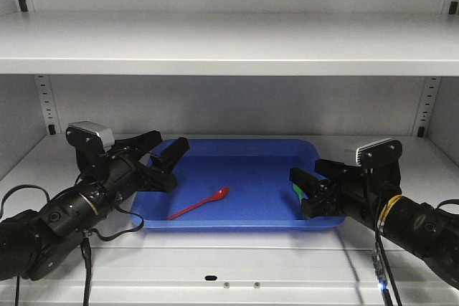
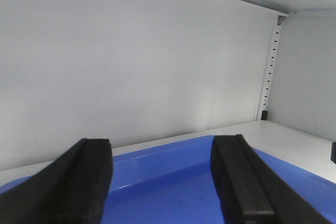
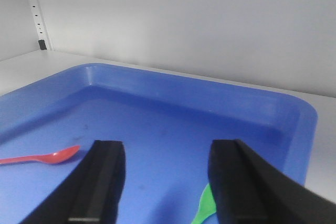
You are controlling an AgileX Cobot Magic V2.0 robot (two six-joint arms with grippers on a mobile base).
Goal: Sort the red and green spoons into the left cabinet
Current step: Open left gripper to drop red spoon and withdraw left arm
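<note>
Both jaws are wide apart and hold nothing. In the blue tray [image 1: 237,216] on the cabinet shelf [image 1: 215,256] lies the red spoon [image 1: 199,204], slanting with its bowl up and right. The green spoon [image 3: 206,205] peeks out right below the right gripper [image 1: 310,191], which is nearer to it than the left gripper [image 1: 166,161].

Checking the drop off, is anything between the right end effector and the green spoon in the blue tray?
Nothing visible does. The right end effector hangs open over the blue tray, and the green spoon lies partly hidden beneath one finger. The red spoon lies well clear.
</note>
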